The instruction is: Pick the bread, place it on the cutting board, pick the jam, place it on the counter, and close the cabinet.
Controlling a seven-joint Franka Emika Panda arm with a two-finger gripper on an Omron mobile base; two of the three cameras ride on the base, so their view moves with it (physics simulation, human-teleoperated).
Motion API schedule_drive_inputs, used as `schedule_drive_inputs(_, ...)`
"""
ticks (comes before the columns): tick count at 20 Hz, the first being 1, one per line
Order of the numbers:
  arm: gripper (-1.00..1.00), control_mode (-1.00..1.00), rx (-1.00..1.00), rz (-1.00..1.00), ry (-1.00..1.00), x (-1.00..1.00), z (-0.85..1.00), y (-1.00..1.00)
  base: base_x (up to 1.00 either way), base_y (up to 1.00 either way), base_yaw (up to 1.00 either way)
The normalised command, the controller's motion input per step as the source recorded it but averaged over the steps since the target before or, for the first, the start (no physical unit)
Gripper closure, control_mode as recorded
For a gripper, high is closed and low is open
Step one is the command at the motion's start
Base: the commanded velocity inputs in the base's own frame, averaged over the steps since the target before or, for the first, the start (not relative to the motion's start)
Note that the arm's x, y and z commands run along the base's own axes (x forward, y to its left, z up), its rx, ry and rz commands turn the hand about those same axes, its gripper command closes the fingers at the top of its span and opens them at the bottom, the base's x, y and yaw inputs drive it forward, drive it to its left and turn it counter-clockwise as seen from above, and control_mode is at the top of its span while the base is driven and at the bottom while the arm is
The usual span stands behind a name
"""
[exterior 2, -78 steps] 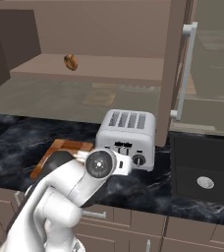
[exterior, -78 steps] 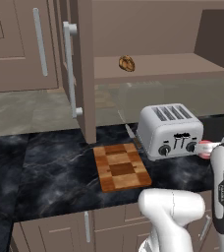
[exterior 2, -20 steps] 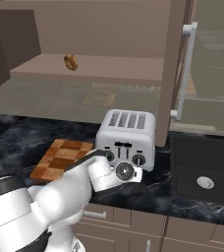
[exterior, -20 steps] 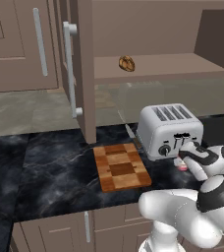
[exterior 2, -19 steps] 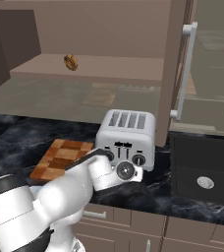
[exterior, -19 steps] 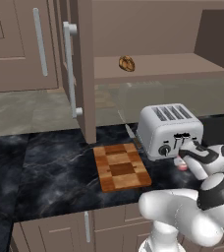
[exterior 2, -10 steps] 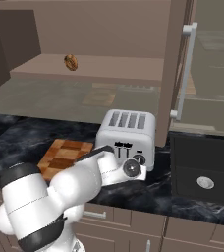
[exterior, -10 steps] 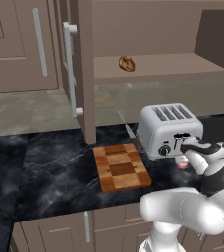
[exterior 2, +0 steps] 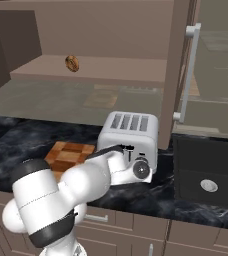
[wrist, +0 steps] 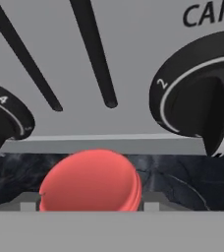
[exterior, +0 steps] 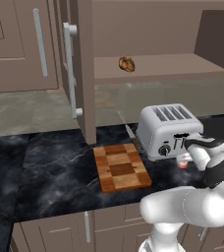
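The gripper [exterior: 183, 158] sits low on the black marble counter [exterior: 50, 172] against the toaster [exterior: 167, 129] front, its jaws drawn in on either side of the pinkish-red jam [wrist: 89, 181]; the bread [exterior: 126, 63] lies on the open cabinet [exterior: 82, 69] shelf, the cutting board [exterior: 121, 167] bare.

A silver four-slot toaster [exterior: 169, 129] with black dials stands at the back of the dark worktop, and a black sink [exterior 2: 210, 173] with a round drain is sunk in off to its right. Behind runs a pale grey-beige stone ledge [exterior: 30, 112], and below the worktop are taupe drawer fronts [exterior: 70, 228] with short silver handles.
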Motion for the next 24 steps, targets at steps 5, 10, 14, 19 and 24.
schedule_drive_inputs(5,1.00,-1.00,0.00,0.00,-0.05,0.00,-0.42,-0.07,0.00,0.00,0.00)
schedule_drive_inputs(10,1.00,-1.00,0.00,0.00,-0.03,-0.11,-0.32,-0.03,0.00,0.00,0.00)
schedule_drive_inputs(14,1.00,-1.00,0.00,0.00,0.00,-0.19,-0.31,0.00,0.00,0.00,0.00)
schedule_drive_inputs(19,1.00,-1.00,0.00,0.00,-0.03,-0.18,-0.42,-0.02,0.00,0.00,0.00)
schedule_drive_inputs(24,1.00,-1.00,0.00,0.00,-0.05,-0.23,-0.34,-0.04,0.00,0.00,0.00)
